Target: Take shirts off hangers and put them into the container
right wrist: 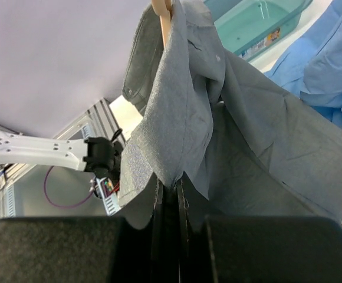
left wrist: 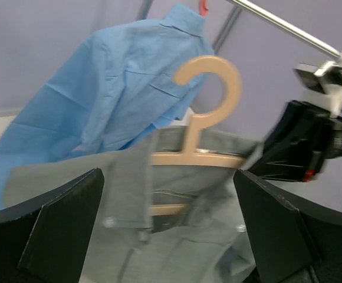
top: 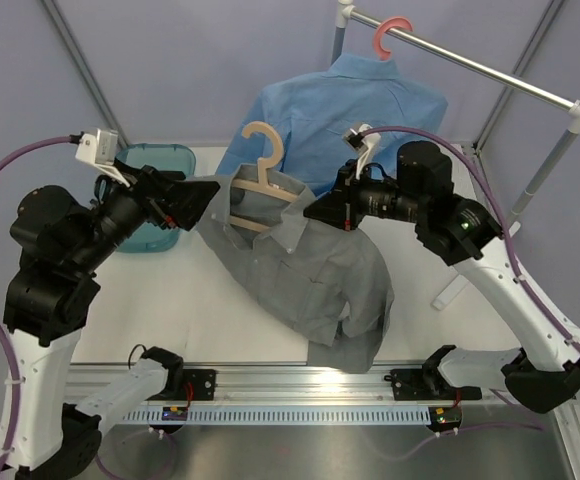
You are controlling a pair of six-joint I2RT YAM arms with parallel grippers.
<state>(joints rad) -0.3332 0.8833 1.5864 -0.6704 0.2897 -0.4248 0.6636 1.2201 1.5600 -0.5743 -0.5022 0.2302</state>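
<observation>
The grey shirt (top: 310, 275) hangs in the air on its tan hanger (top: 262, 180), its tail trailing onto the table. My right gripper (top: 315, 210) is shut on the grey shirt (right wrist: 183, 106) at its shoulder, cloth pinched between the jaws. My left gripper (top: 205, 195) stands open at the shirt's other shoulder, its wide fingers (left wrist: 65, 218) still short of the collar and the tan hanger (left wrist: 209, 112). The light blue shirt (top: 345, 115) hangs behind on a coral-pink hanger (top: 392, 35). The teal container (top: 155, 200) sits at the back left, partly hidden by my left arm.
A grey metal rail (top: 470, 65) on white posts crosses the back right, its foot (top: 450, 290) resting on the table. The slotted aluminium base rail (top: 300, 400) runs along the near edge. Cables loop from both arms.
</observation>
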